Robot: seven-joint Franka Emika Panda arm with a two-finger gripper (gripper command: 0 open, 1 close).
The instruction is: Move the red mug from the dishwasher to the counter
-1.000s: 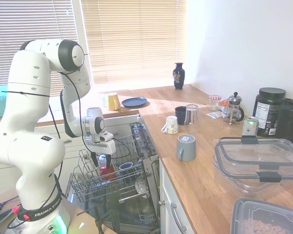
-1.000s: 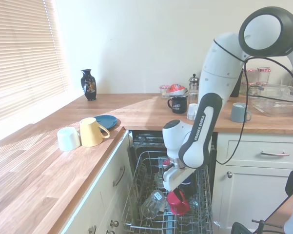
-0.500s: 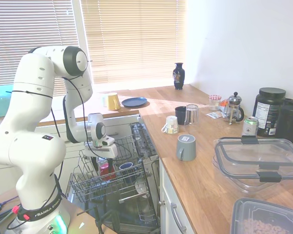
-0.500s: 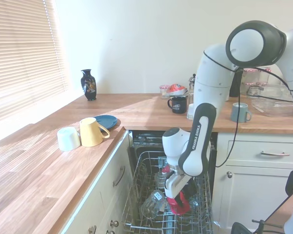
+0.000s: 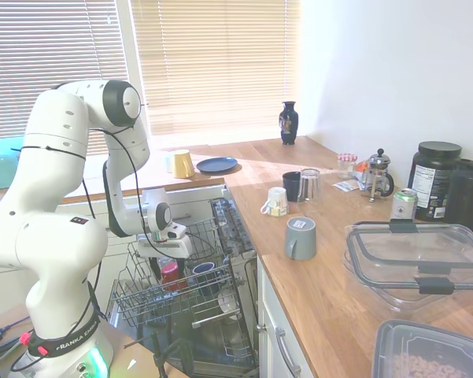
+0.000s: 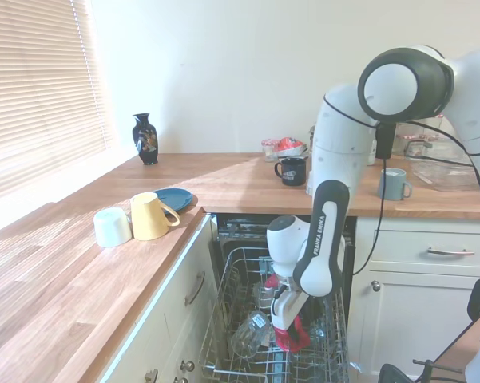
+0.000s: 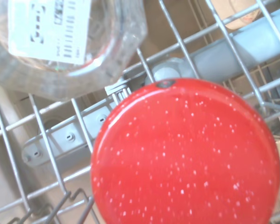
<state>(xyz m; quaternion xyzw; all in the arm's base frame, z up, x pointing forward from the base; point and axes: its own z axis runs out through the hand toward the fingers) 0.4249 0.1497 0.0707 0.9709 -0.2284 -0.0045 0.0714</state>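
Reaching stage: you've got the gripper low in the dishwasher rack, right over the red mug.
Mug spot: upside down in the rack.
Claw: can't tell if it's gripping.
Left: lift, carry to counter.

Glossy white rounded arm with dark grey joint caps, black cables (lettering reads FRANKA EMIKA).

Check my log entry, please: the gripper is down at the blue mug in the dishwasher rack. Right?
Not quite: the gripper is down at the red mug, not a blue one, in the dishwasher rack. The second exterior view shows it.
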